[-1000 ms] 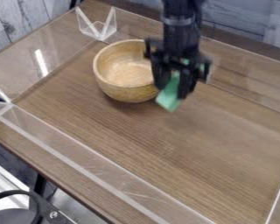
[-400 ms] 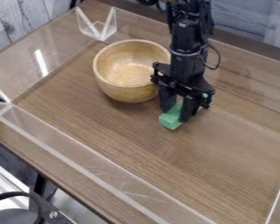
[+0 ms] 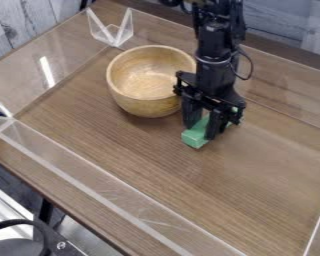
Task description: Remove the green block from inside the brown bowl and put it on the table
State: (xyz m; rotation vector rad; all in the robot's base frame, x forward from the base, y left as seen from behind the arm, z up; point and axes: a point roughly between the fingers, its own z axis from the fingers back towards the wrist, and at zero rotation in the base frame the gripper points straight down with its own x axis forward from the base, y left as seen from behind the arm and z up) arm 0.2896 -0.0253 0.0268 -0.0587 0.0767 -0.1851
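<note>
Camera view, seen from above and in front of the surface:

Arm: a black robot arm comes down from the top of the frame, right of centre, and hangs straight down over the wood.

Claw: the black claw points downward at the centre-right of the frame, its two fingers standing on either side of the green block and closed against it, so it is gripping the block.

Green block: the green block sits between the fingers, its upper part hidden by them and its lower end showing bright green below. That lower end looks to rest on the wood, though whether it truly touches cannot be told for sure. It is outside the bowl, just to the lower right of it.

Brown bowl: the brown bowl stands upright in the upper middle of the frame, left of the claw. Its thick tan rim is near the claw's left finger but apart from it. The inside shows pale wood grain with nothing in it.

Surface: the surface is brown wood grain filling most of the frame, with a clear plastic barrier running along its edges.

Corner piece: a small clear plastic piece stands at the upper left, beyond the bowl.
</note>
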